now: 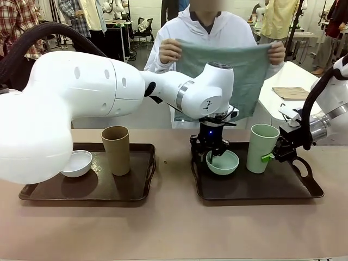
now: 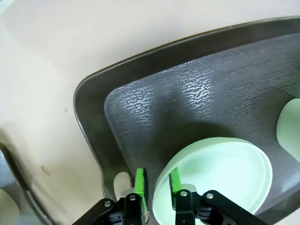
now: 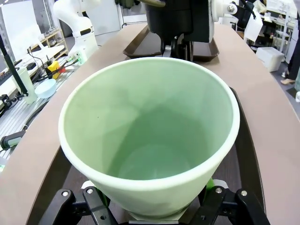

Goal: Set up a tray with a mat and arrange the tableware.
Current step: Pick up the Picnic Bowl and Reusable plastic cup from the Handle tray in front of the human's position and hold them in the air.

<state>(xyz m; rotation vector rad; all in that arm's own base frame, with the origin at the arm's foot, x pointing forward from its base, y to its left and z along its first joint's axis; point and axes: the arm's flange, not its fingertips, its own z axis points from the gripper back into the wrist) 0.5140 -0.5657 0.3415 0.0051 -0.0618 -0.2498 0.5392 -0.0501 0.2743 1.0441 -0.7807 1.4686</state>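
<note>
Left gripper (image 1: 211, 150) pinching rim of mint green bowl (image 1: 223, 163) on right-hand tray (image 1: 255, 191), right gripper (image 1: 270, 157) clamped on pale green tumbler (image 1: 262, 148), left wrist view, one pad (image 2: 174, 180) inside bowl, one outside, right wrist view, tumbler wall squeezed between pads

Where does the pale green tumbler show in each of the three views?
Front: pale green tumbler right of centre, on the dark tray.
Left wrist: pale green tumbler, a sliver at the right edge.
Right wrist: pale green tumbler central, close up.
Shared landmark: the dark tray.
</note>
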